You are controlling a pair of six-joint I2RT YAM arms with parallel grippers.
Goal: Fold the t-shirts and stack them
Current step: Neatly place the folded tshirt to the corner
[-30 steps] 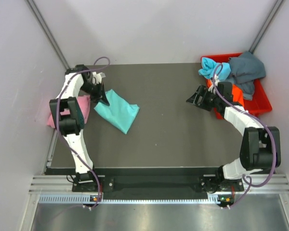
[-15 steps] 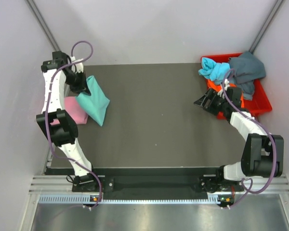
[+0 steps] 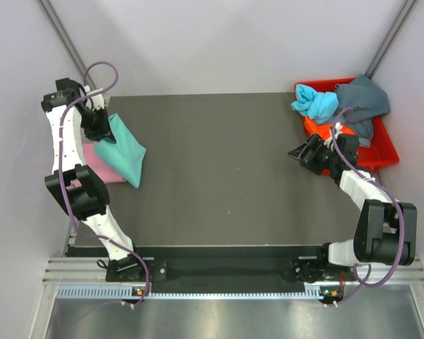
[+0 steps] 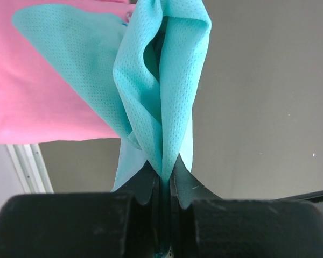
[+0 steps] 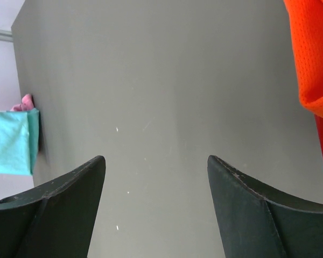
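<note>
Tabletop [image 3: 226, 162]: your left tool [image 4: 162, 176] clamps the teal t-shirt [image 4: 180, 80] over the pink t-shirt [image 4: 48, 102] for stacking, right tool [image 5: 155, 159] gapes empty.

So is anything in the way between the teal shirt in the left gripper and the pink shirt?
Nothing visible. The teal cloth t-shirt, pinched in the left gripper, partly overlaps the folded pink cloth t-shirt.

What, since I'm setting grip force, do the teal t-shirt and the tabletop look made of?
Teal t-shirt: thin knit mesh, likely synthetic; a regular grid of tiny holes shows, matte, hanging in soft folds from the left fingers. Tabletop: hard, smooth, matte dark grey, perhaps laminate or a mat; flat, with only faint specks.
</note>
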